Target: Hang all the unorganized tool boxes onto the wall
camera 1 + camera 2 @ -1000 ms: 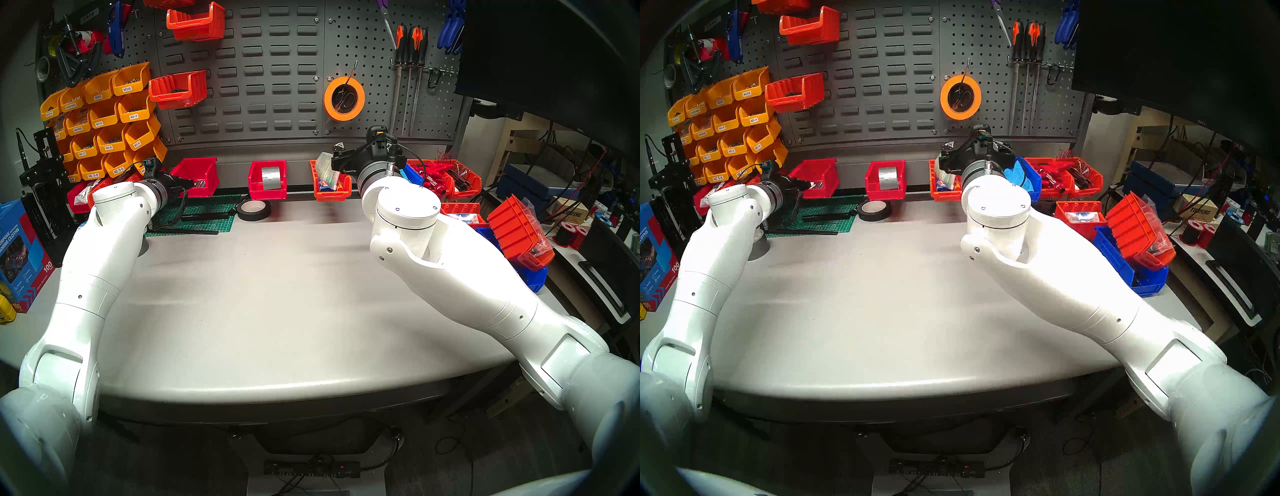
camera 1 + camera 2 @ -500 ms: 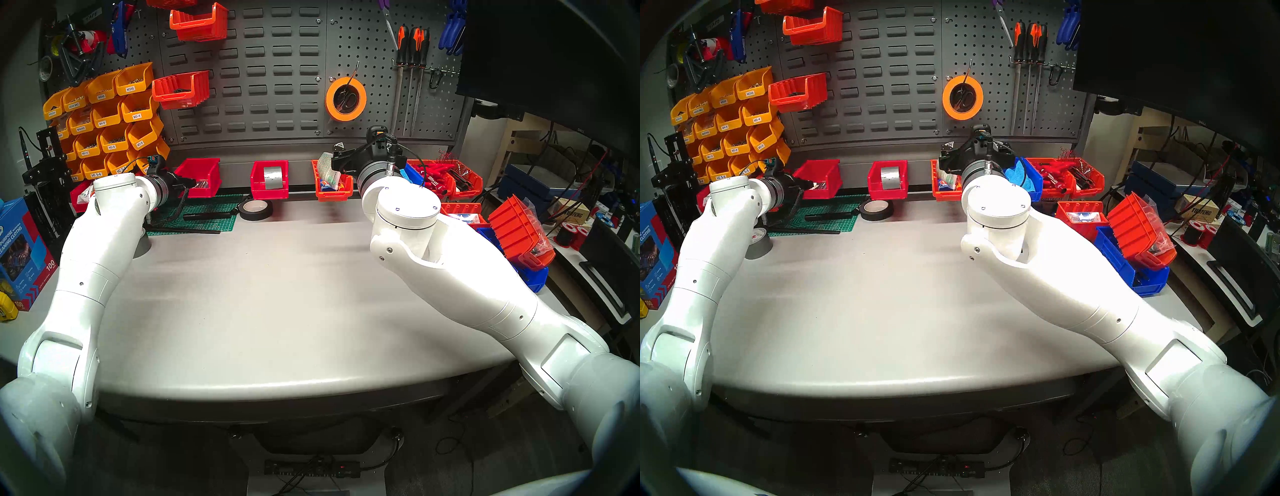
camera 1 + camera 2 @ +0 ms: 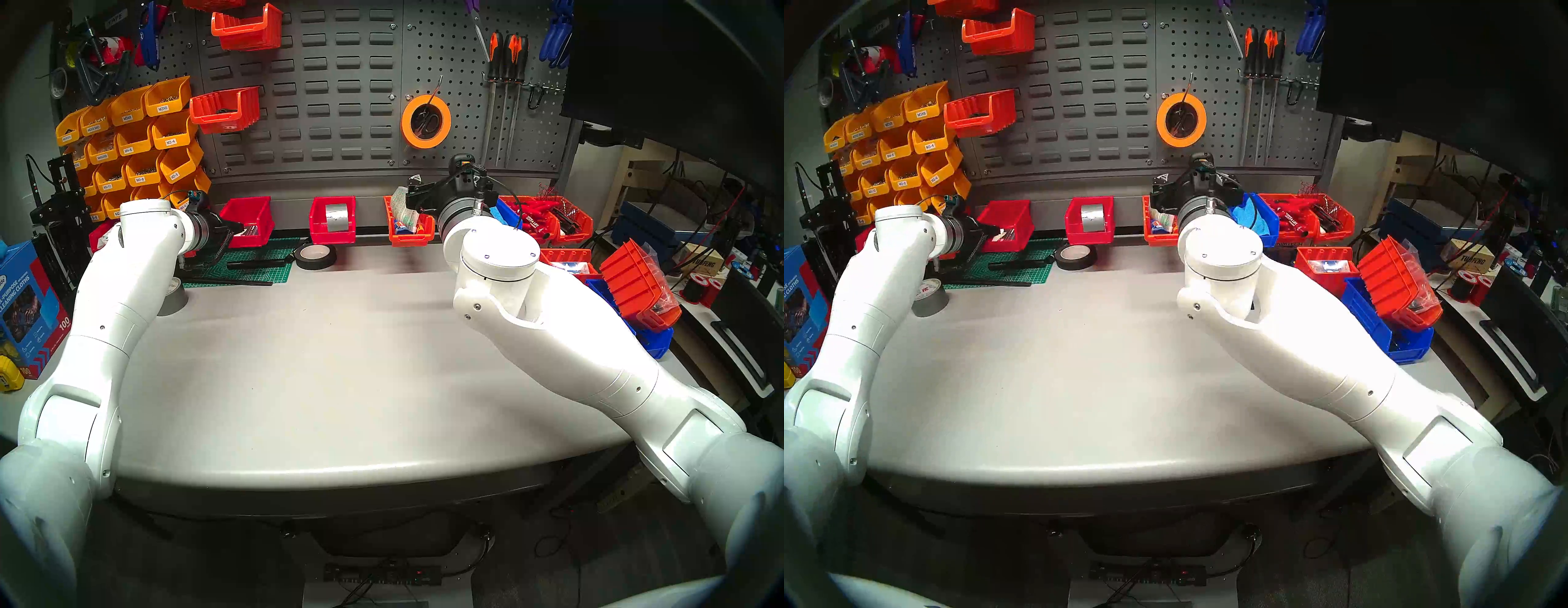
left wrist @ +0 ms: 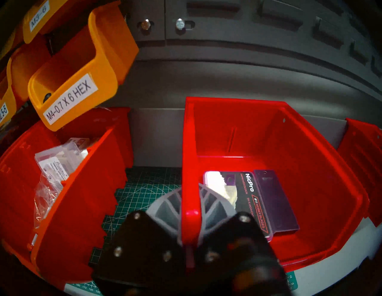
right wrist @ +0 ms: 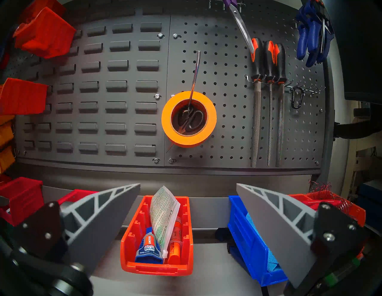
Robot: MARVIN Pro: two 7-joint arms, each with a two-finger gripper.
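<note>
wall (image 3: pixel 305 85): dark louvre panel is standing along the back edge of the table (image 3: pixel 339 361); three orange bins are already hanging at its upper left, most slots to their right are looking free, I judge plenty of hanging room there.
progress: early, I judge; many loose bins are sitting at the table's back edge under the plain rail, none of them hung yet.
red bin (image 4: pixel 279 165): sitting at back left of the table, partly over the green cutting mat (image 3: pixel 254 263), blade cards lying inside; yellow labelled bins (image 3: pixel 135 140) are overhanging just to its left, so I am judging a lift should go up and right.
orange ribbed bin (image 5: pixel 157 237): sitting at back edge, right of centre, packet and glue tubes inside; a blue bin (image 5: pixel 252 237) is crowding its right side, the left side is looking open.
left gripper (image 4: pixel 189 215): my fingers are clenching the red bin's left side wall, one inside, one outside.
right gripper (image 5: pixel 186 225): my fingers are spread wide, grasping nothing, hovering short of the orange ribbed bin, not lined up on it.
</note>
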